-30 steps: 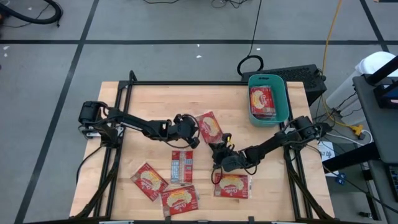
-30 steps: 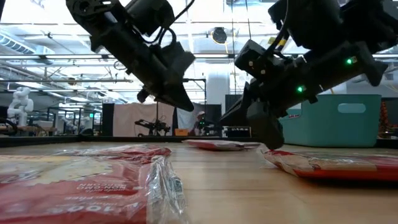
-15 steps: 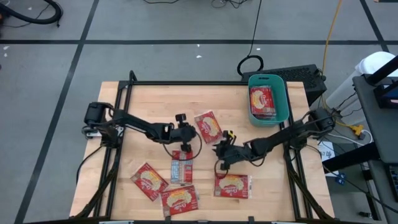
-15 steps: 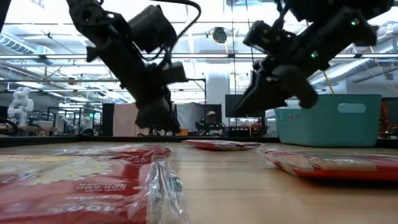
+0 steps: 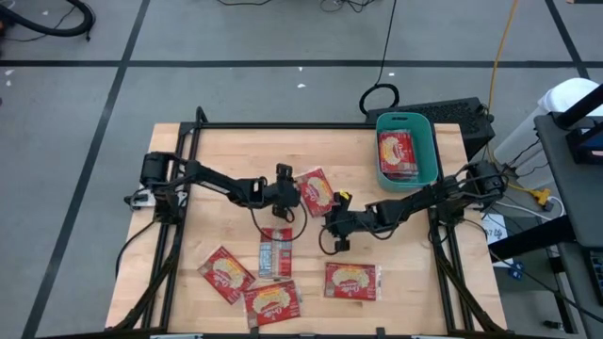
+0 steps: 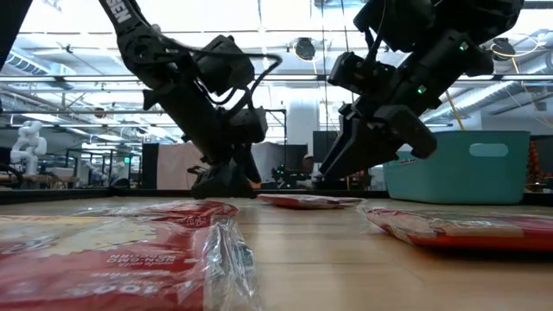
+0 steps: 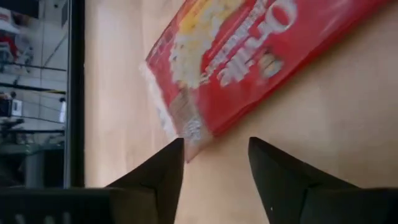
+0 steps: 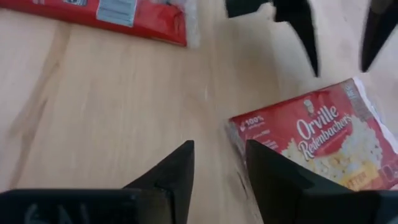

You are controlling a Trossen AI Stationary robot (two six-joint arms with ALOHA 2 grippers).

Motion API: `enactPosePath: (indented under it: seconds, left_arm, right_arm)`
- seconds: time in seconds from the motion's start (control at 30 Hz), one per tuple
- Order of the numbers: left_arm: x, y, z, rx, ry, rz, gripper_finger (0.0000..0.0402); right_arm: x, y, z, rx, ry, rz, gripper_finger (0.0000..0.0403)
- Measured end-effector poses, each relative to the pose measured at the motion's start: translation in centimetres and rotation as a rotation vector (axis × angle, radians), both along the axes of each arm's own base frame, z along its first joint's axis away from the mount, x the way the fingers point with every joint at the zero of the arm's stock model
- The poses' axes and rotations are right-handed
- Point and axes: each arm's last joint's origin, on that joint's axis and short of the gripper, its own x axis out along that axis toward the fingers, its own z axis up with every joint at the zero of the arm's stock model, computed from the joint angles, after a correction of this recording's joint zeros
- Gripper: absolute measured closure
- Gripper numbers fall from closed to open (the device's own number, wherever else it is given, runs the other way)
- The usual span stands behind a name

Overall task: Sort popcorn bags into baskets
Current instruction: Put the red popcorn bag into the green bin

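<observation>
Nearby, four popcorn bags [image 5: 268, 251] flank both claws.

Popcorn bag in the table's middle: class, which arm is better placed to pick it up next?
Left. The left gripper is open at the popcorn bag, an edge near its fingers; the right gripper sits farther off.

The teal basket [image 5: 431, 151] is hiding how many popcorn bags [image 5: 398, 153] are lying stacked inside. In the left wrist view, the picture's edge is cutting off part of one blurry red bag [image 7: 249, 56].
</observation>
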Motion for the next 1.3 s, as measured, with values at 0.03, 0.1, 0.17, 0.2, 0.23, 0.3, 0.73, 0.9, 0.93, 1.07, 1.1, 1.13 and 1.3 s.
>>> enactPosePath:
  seconds: [0.03,0.1,0.17,0.2,0.23,0.3,0.73,0.9,0.93,1.07,1.1,1.13,1.3]
  left_arm:
    - [0.1,0.3,-0.1,0.011,-0.001,-0.004,0.0228]
    - [0.1,0.8,-0.2,0.034,0.024,-0.035,0.0238]
    - [0.3,1.1,-0.3,0.038,0.031,-0.101,0.0248]
    - [0.5,1.3,-0.5,0.032,0.025,-0.135,0.0252]
    - [0.6,1.4,-0.7,0.019,0.02,-0.158,0.0256]
    - [0.8,1.7,-1.1,0.003,0.006,-0.175,0.0264]
    - [1.8,0.2,-1.6,-0.278,-0.064,-0.215,0.031]
    - [2.0,-1.4,-1.4,-0.268,-0.066,-0.241,0.0308]
    - [2.0,-1.6,-1.2,-0.27,-0.066,-0.237,0.0309]
    - [1.9,-2.2,-0.6,-0.262,-0.062,-0.232,0.0309]
    - [1.9,-2.3,-0.4,-0.257,-0.061,-0.228,0.0309]
    - [1.9,-2.4,-0.1,-0.251,-0.07,-0.227,0.0309]
    - [0.9,-2.6,1.6,-0.278,-0.052,-0.14,0.0309]
  right_arm:
    - [0.0,0.0,0.0,-0.003,0.005,0.002,0.0264]
    - [-0.1,0.0,-0.1,-0.014,0.021,0.011,0.0264]
    - [-0.3,0.0,-0.3,-0.025,0.045,0.017,0.0264]
    - [-0.4,0.0,-0.4,-0.029,0.057,0.014,0.0264]
    - [-0.4,-0.1,-0.4,-0.037,0.061,-0.002,0.0264]
    - [-0.4,-0.2,-0.4,-0.056,0.051,-0.035,0.0264]
    - [-1.1,-1.6,-1.1,-0.013,0.189,-0.03,0.0203]
    - [-1.0,-2.1,-1.6,-0.009,0.209,-0.016,0.0199]
    - [-0.9,-2.4,-1.8,0.0,0.215,-0.029,0.0205]
    - [-0.8,-3.1,-2.3,0.03,0.227,-0.076,0.0239]
    - [-0.7,-3.1,-2.2,0.034,0.219,-0.084,0.0247]
    - [-0.7,-3.1,-2.1,0.035,0.209,-0.091,0.0255]
    - [-0.9,-2.9,-0.9,0.002,0.169,-0.108,0.0263]
